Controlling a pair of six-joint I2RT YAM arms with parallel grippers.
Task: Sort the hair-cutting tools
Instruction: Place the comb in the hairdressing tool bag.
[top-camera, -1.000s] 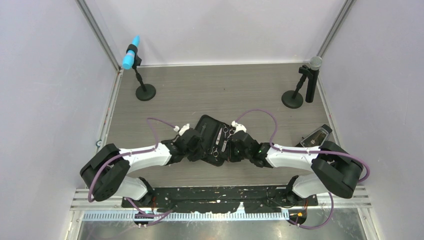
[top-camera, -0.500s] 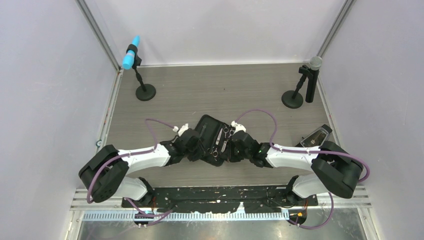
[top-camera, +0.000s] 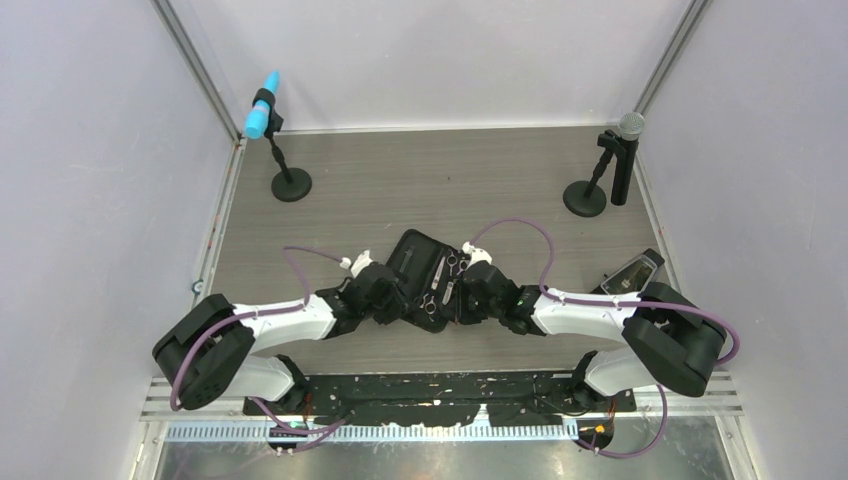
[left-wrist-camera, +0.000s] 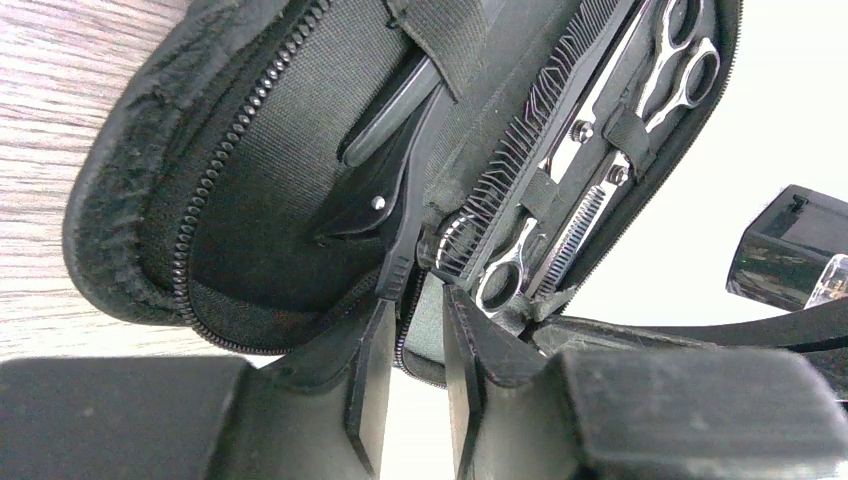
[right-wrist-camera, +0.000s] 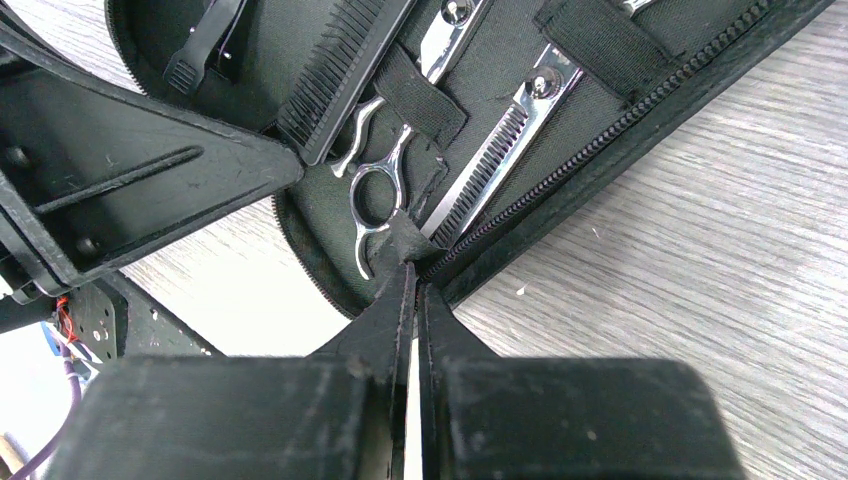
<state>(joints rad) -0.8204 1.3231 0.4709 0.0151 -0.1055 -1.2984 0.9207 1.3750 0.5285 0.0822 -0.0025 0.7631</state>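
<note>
My left gripper (left-wrist-camera: 412, 295) is loose, fingers parted a bit, tips right at the tail of a black clip (left-wrist-camera: 385, 210) lying in the open zip case (left-wrist-camera: 250, 200). Next over, the comb (left-wrist-camera: 520, 150) and 2 scissors (left-wrist-camera: 612, 176) sit strapped in. My right gripper (right-wrist-camera: 410, 275) is clamped on the case's near rim.

Two silver scissors (right-wrist-camera: 497, 137), one black comb (right-wrist-camera: 340, 70), one black clip (left-wrist-camera: 385, 195), one zip case (left-wrist-camera: 260, 200). Two microphones (top-camera: 266, 112) on stands: one at upper left of the frame, one at upper right.
</note>
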